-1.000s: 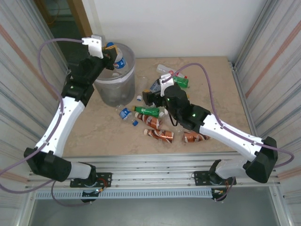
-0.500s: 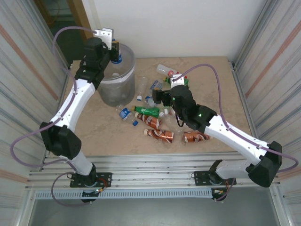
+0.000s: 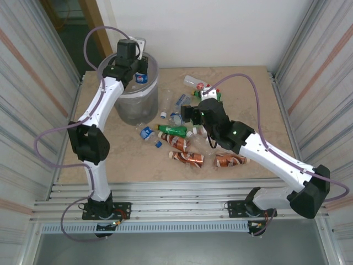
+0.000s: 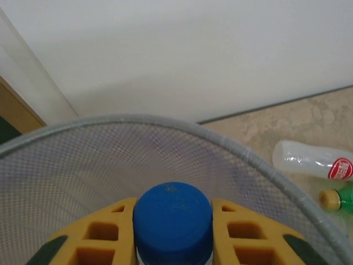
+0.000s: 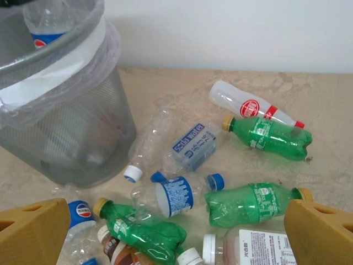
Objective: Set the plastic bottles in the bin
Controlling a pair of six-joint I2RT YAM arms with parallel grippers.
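1. Left gripper (image 4: 172, 214): pinching a clear bottle (image 3: 142, 77) at the neck, with a yellow finger on either side of its blue cap (image 4: 172, 221).
2. Held bottle: hangs inside the rim line of the bin (image 3: 132, 107), above the open mouth. I judge it is held there so that letting go drops it straight in.
3. Bin: stands at the far left of the table (image 3: 248, 88), with its clear liner folded over the rim. Shapes show dimly through the wall, but I cannot tell how many.
4. Right gripper (image 5: 176, 234): spread wide and holding nothing, poised over the loose pile. I read this as lining up a pick.
5. Loose stock, all lying flat on the table:
   - white bottle with red label (image 5: 251, 107), farthest back
   - green bottle (image 5: 267, 135), just beside it
   - second green bottle (image 5: 253, 203), nearest the open jaws
   - two clear blue-labelled bottles (image 5: 193, 146), between the pile and the bin
   - brown bottles (image 3: 187, 157), nearer the arm bases
6. Progress: I judge the task is still early, since most stock is on the table.
7. Risk: the crushed, slick bodies may squirt sideways when pinched.
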